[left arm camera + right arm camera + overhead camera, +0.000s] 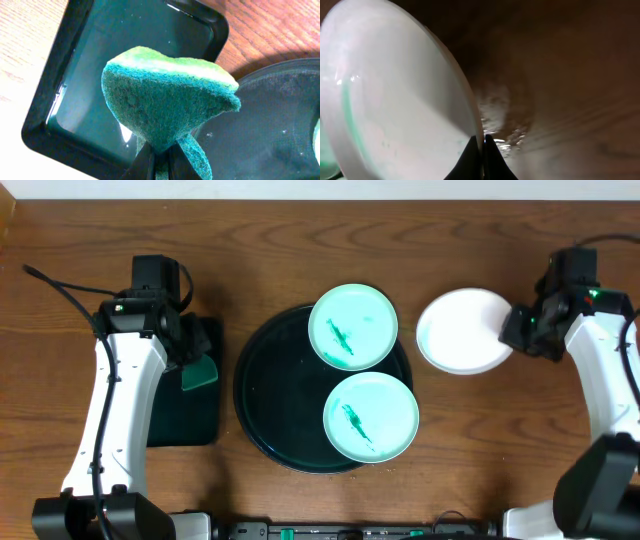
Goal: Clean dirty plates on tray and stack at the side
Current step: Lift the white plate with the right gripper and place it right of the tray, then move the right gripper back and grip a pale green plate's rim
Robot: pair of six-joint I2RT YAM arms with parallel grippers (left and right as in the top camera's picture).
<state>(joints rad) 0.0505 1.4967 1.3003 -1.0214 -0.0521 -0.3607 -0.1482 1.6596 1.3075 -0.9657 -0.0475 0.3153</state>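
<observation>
The white plate [463, 330] is pinched by its rim in the right claw [513, 330], whose fingers are closed tight on that thin edge. Nearly the whole disc reaches out past the fingertips toward the round tray [268, 395], over bare table [470, 440]. In the right wrist view the plate stands tilted across the tips, and I cannot tell whether its far side rests on the wood. So narrow a bite on a glossy rim is the main hazard: any quick swing or twist could let the plate pivot or slip out and drop. A glistening patch on the wood just beyond the tips may be wet, which would worsen the hold. Farther out from that claw, two turquoise plates [352, 327] [370, 417] lie on the round tray, both smeared dark green. The nearer one lies over the tray's edge close to the white plate, so a careless sweep might knock it. The left claw [160, 159] is clamped on a green sponge [165, 100] by its middle, above the rectangular tray [55, 115]. Under scrubbing pressure the sponge could fold or pull free, and a loose plate could skate.
</observation>
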